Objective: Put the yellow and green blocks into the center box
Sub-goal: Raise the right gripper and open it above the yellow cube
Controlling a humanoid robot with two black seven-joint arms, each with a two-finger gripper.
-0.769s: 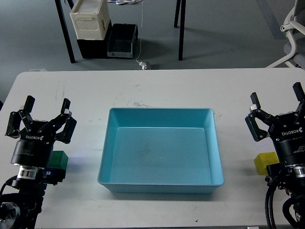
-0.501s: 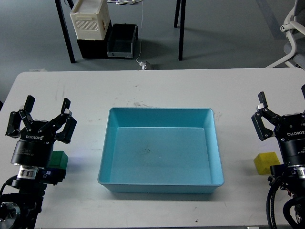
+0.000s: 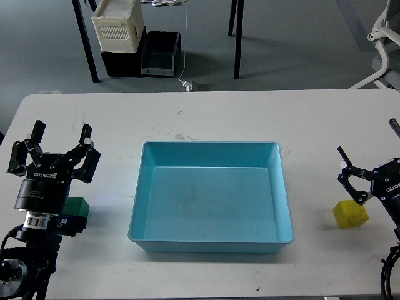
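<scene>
Head view shows the small yellow foam block (image 3: 350, 214) lying free on the white bench (image 3: 219, 115) near its right edge, just left of and below the right gripper (image 3: 372, 164), whose fingers are spread and empty. That arm is clearly the nearer one. Over by the left edge, the small green block (image 3: 78, 207) sits tucked against the left gripper (image 3: 59, 136), also spread. Between them stands the shallow light-blue plastic box (image 3: 211, 239), holding neither block.

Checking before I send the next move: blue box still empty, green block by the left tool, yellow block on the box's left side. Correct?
Not quite. The head view shows the yellow block on the right side of the blue box, by the right tool. The box is empty; the green block lies by the left tool.
</scene>
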